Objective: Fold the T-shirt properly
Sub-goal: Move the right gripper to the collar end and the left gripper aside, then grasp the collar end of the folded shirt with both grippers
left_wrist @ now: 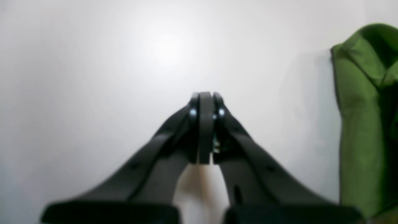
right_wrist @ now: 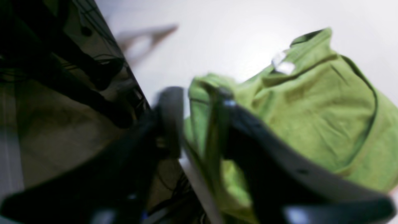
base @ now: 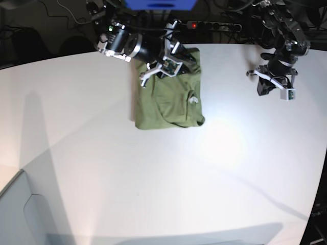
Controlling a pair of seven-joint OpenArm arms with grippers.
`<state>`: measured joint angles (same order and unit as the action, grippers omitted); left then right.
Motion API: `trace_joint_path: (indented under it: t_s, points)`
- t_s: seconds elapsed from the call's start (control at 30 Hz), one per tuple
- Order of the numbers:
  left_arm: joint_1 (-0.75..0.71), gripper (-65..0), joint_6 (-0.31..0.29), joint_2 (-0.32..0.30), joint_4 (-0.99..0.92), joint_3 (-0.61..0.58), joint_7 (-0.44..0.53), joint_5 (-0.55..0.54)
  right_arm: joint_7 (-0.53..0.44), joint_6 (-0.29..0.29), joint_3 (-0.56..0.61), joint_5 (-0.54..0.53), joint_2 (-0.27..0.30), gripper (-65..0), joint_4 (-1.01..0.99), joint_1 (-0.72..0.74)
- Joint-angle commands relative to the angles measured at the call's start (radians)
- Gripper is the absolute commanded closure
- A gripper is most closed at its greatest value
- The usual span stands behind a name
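Right tool [right_wrist: 199,121]: jaws parted in the right wrist view, with an edge of the T-shirt [right_wrist: 311,109] lying in the gap between them. The view is blurred, and it cannot be determined whether either finger actually presses on the cloth. In the base view this tool [base: 162,66] sits at the far end of the garment, near the back edge of the desk [base: 153,178].

Left tool [left_wrist: 205,99]: fingers pressed together, nothing between them. It stands over bare desk surface [left_wrist: 108,77], well apart from the garment. In the base view it [base: 276,87] is at the far right side of the desk.

T-shirt [base: 168,97]: olive green, lying on the desk as a compact, roughly rectangular bundle, folded into several layers, toward the back centre. Its near edge is fairly straight; the near right corner bulges slightly. A small white tag [base: 193,100] shows on the upper surface near the right edge; the same tag [right_wrist: 284,67] appears in the right wrist view beside a ribbed band. The left wrist view catches only one end of the garment [left_wrist: 363,124] at its right margin, a ribbed edge uppermost.

A power strip [base: 214,24] with a red light lies beyond the desk's back edge.
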<state>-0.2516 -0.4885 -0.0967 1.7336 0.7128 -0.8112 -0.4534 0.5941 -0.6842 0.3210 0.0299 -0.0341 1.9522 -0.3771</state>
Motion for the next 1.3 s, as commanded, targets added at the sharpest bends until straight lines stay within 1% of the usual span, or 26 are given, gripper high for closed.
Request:
trace_joint_path:
  t_s: [0.0, 0.1, 0.13, 0.2, 0.47, 0.53, 0.6, 0.63, 0.67, 0.73, 0.8, 0.83, 0.9, 0.97, 1.07, 1.17, 1.27]
  points:
    - [0.002, 0.0, -0.008, -0.010, 0.016, 0.005, 0.020, -0.017, -0.029, -0.014, 0.016, -0.022, 0.004, -27.4, 0.016, 0.005]
    - [0.001, 0.0, -0.008, -0.010, 0.018, 0.005, 0.020, -0.017, -0.029, -0.014, 0.082, -0.023, 0.043, -40.9, 0.020, 0.025]
    - [0.001, 0.0, -0.008, -0.010, 0.018, 0.005, 0.020, -0.017, -0.029, -0.014, 0.099, -0.025, 0.061, -44.4, 0.026, 0.036]
    - [-0.001, 0.0, -0.008, -0.010, 0.018, 0.005, 0.020, -0.017, -0.029, -0.014, 0.108, -0.026, 0.084, -48.2, 0.026, 0.046]
    - [-0.002, 0.0, -0.008, -0.010, 0.024, 0.005, 0.020, -0.017, -0.026, -0.014, -0.055, -0.028, 0.084, -48.9, 0.026, 0.046]
    - [-0.002, 0.0, -0.009, -0.004, 0.068, 0.003, 0.020, -0.020, -0.026, -0.014, -0.095, -0.028, 0.084, -48.9, 0.026, 0.046]
    - [-0.007, -0.4, -0.009, -0.001, 0.128, -0.005, 0.017, -0.055, -0.023, -0.014, -0.127, -0.028, 0.084, -48.9, 0.025, 0.048]
    - [-0.016, -3.4, -0.003, -0.001, 0.167, -0.005, -0.001, -0.097, -0.026, -0.014, -0.135, -0.028, 0.084, -48.9, 0.025, 0.045]
    - [-0.018, -8.0, 0.000, -0.001, 0.208, -0.005, -0.040, -0.141, -0.027, -0.014, -0.144, -0.028, 0.084, -48.9, 0.025, 0.043]
    - [-0.013, -18.8, 0.000, -0.001, 0.262, -0.005, -0.122, -0.230, -0.026, -0.014, -0.161, -0.028, 0.087, -48.9, 0.025, 0.040]
    - [0.005, -28.8, 0.000, -0.001, 0.289, -0.005, -0.178, -0.322, -0.021, -0.014, -0.181, -0.028, 0.089, -48.9, 0.023, 0.037]
    - [0.015, -32.7, 0.000, 0.008, 0.289, -0.005, -0.195, -0.371, -0.021, -0.014, -0.191, -0.028, 0.089, -48.9, 0.020, 0.031]
    - [0.024, -35.8, 0.000, 0.045, 0.289, -0.006, -0.211, -0.431, -0.026, -0.014, -0.210, -0.028, 0.089, -48.9, 0.020, 0.025]
    - [0.030, -36.0, 0.000, 0.091, 0.288, -0.018, -0.215, -0.434, -0.020, -0.014, -0.222, -0.028, 0.089, -48.9, 0.017, 0.025]
    - [0.031, -36.1, 0.000, 0.145, 0.250, -0.094, -0.208, -0.356, -0.018, -0.014, -0.228, -0.028, 0.090, -48.9, 0.016, 0.023]
    - [0.033, -36.2, -0.003, 0.168, 0.153, -0.203, -0.201, -0.282, -0.018, -0.014, -0.228, -0.026, 0.092, -48.9, 0.016, 0.023]
    - [0.041, -36.2, 0.000, 0.171, 0.073, -0.284, -0.127, -0.284, -0.018, -0.014, -0.228, -0.025, 0.092, -48.9, 0.002, 0.023]
